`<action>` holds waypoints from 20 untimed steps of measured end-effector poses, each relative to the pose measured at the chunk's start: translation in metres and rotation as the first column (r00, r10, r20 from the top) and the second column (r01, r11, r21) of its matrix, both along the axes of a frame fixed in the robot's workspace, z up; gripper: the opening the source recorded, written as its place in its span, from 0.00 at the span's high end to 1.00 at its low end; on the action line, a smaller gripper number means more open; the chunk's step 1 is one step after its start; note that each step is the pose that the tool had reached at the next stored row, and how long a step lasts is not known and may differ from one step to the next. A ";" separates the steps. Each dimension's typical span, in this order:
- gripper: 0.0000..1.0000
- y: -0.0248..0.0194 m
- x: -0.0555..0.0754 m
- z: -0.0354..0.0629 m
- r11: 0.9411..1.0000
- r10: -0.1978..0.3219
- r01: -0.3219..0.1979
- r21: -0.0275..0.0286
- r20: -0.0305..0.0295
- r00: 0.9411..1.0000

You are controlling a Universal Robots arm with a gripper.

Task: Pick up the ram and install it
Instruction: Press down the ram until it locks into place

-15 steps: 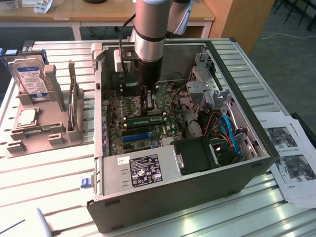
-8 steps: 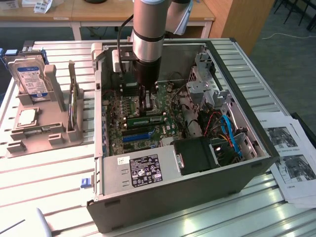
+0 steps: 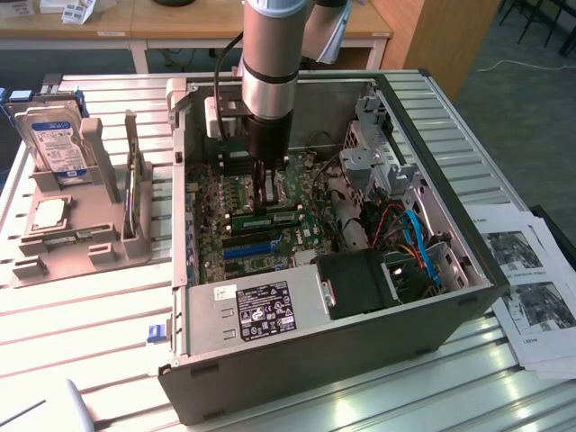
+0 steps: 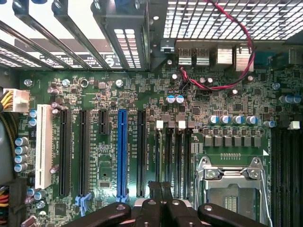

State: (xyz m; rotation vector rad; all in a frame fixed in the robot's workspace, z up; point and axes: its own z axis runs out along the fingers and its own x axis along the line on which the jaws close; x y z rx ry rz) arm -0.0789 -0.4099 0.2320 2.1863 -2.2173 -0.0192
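We see the gripper (image 3: pixel 264 200) lowered deep inside the open computer case (image 3: pixel 450 315), standing over the middle of the motherboard (image 3: pixel 211 202). Its fingers are drawn together; in the wrist view the fingertips (image 4: pixel 161 208) sit side by side above the row of dark memory slots (image 4: pixel 175 161), just beside the metal CPU socket frame (image 4: pixel 232 182).

The ram (image 3: pixel 270 219) appears as a narrow green stick lying along the board directly under the gripper, above the blue slot in the exterior view. We judge that it has been carried to its slot and is being pressed or is already seated, though the arm hides the contact point, so we cannot say for certain whether the fingers clamp the stick, push on its top edge, or sit just above it.

So the pick-up looks finished and the placement is at or near its end. What seems left is confirming the stick is fully home in its slot. Away from the case, on the exterior view's left, the hard drive (image 3: pixel 56 144) stands in its grey holder (image 3: pixel 90 238).
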 end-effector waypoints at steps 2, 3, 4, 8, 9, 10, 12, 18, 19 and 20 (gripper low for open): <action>0.90 0.0000 0.000 -0.0001 1.000 0.000 0.000 0.000 0.000 1.000; 0.90 0.0000 0.000 -0.0001 1.000 0.000 0.000 0.000 0.000 1.000; 0.90 0.0000 0.000 -0.0001 1.000 0.000 0.000 0.000 0.000 1.000; 0.90 0.0000 0.000 -0.0018 1.000 0.000 0.000 0.000 0.001 1.000; 0.90 0.0000 0.000 -0.0025 1.000 0.000 0.000 0.000 0.001 1.000; 0.90 0.0000 0.000 -0.0031 1.000 0.000 0.000 0.000 0.001 1.000; 0.90 0.0000 -0.001 -0.0043 1.000 0.000 0.000 0.000 0.002 1.000; 0.90 0.0000 -0.001 -0.0054 1.000 0.000 0.000 0.000 0.002 1.000; 0.90 0.0000 -0.001 -0.0055 1.000 0.000 0.000 0.000 0.002 1.000; 0.90 0.0000 -0.001 -0.0057 1.000 0.000 0.000 0.000 0.002 1.000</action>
